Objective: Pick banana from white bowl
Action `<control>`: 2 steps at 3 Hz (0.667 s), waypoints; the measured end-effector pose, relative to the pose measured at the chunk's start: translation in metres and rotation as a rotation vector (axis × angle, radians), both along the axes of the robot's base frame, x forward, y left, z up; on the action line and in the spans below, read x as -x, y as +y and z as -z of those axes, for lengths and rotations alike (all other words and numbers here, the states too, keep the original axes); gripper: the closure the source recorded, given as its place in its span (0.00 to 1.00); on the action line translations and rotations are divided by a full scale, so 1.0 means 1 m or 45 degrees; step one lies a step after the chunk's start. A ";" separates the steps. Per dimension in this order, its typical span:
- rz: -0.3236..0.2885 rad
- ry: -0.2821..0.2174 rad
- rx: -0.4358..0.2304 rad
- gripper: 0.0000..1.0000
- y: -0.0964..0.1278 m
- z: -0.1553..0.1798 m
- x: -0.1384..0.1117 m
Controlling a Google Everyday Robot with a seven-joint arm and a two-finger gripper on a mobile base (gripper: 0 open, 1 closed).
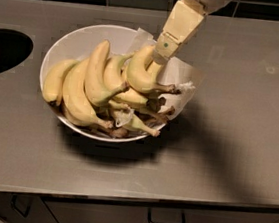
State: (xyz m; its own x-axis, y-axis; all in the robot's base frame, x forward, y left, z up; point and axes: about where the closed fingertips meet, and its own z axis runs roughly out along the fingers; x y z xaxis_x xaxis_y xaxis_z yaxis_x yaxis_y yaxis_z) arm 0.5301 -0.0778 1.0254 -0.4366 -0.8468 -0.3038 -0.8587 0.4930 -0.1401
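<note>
You work on a grey worktop (236,144) with dark tiles behind and drawers under the front edge. The white bowl (76,42) stands left of the middle, and beside it on the left is a dark round opening (0,50). The hand (161,49) is high over the right back part of the bowl, its tip above the upper end of the banana (140,78) that lies on top of the pile. I cannot tell how far the hand is open, or whether it has anything in its hold. The first risk, I think, is the place of the grasp: it would be at one end of a curved fruit, so the banana may swing or slip out when you lift. The second risk is the neighbours. The other bananas (95,76) press against it, and their brown stems cross near its stem, so one may come up with it and fall on the worktop. A white paper (181,74) lies under the pile on this side, and the hand could catch it and pull it too.
</note>
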 end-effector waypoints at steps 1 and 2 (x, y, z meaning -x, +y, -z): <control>0.027 -0.060 -0.033 0.00 0.041 -0.005 -0.021; 0.026 -0.074 -0.038 0.00 0.046 -0.006 -0.024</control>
